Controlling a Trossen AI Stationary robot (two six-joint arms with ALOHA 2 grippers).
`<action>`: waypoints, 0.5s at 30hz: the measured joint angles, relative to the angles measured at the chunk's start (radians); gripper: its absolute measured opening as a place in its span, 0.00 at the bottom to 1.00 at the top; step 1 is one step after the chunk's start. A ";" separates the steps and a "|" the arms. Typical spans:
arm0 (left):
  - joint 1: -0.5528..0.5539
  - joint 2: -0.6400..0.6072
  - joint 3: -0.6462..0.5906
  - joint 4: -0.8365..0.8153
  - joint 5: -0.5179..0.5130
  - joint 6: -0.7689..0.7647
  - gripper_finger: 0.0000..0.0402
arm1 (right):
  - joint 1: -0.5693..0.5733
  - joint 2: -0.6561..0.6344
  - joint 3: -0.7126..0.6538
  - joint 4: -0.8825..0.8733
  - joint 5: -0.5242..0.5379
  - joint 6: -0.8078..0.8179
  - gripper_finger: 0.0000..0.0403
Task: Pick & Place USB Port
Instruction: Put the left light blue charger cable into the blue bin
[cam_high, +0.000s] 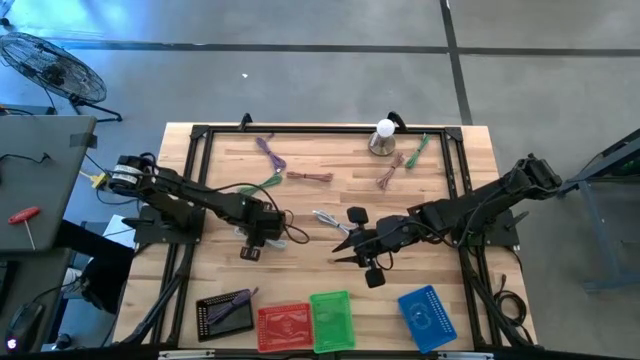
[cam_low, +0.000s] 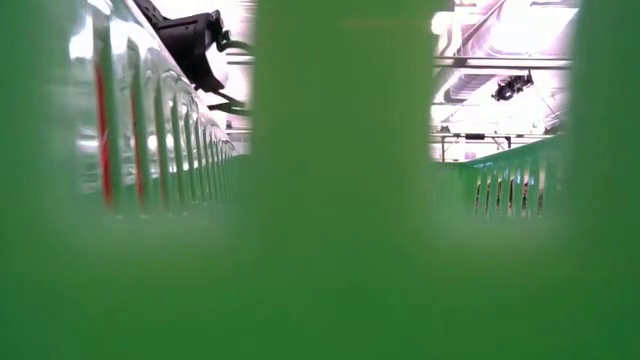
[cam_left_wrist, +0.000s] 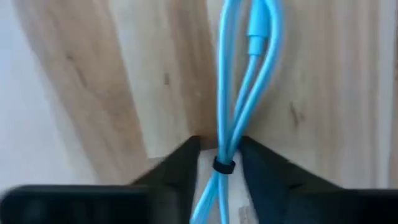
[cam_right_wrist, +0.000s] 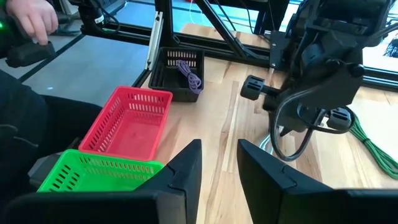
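Standing beside the rig, I see a wooden counter (cam_high: 310, 215) with a black frame along its edges, and two dark arms reaching toward its middle. Along the near edge four baskets stand in a row: a black basket (cam_high: 225, 313) with a purple cable (cam_right_wrist: 190, 73) inside, a red basket (cam_high: 284, 326), a green basket (cam_high: 331, 320) and a blue basket (cam_high: 427, 317). The low view is almost fully covered by the green plastic wall of one basket.

The left hand (cam_high: 262, 238) is low over the counter, left of the centre. Its two dark fingers (cam_left_wrist: 177, 167) stand on both sides of a light blue cable (cam_left_wrist: 239, 93), a bundle held by a small black tie. The fingers are close to the bundle, but I cannot tell if they already press it. The bundle lies on the wood and runs away from the hand.

The right hand (cam_high: 352, 250) hovers near the centre of the counter, above the baskets' row, and nothing is between its fingers (cam_right_wrist: 181, 169); they stand a little apart.

At the far side of the counter lie more cable bundles: a purple one (cam_high: 267, 151), two green ones (cam_high: 418, 148) and two brownish ones (cam_high: 309, 177). A small metal stand with a white ball (cam_high: 383, 137) is near the far edge. A person's hand (cam_right_wrist: 31, 23) shows beyond the counter.
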 joint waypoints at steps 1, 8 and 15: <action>0.000 0.000 0.000 0.002 -0.010 -0.002 0.12 | 0.000 0.000 0.000 0.000 0.000 0.000 0.23; -0.028 -0.006 0.010 0.009 -0.077 -0.117 0.02 | 0.004 0.000 0.000 0.019 0.000 -0.016 0.23; -0.161 -0.077 0.149 0.019 -0.255 -0.275 0.01 | 0.004 -0.036 0.000 0.018 0.168 0.062 0.23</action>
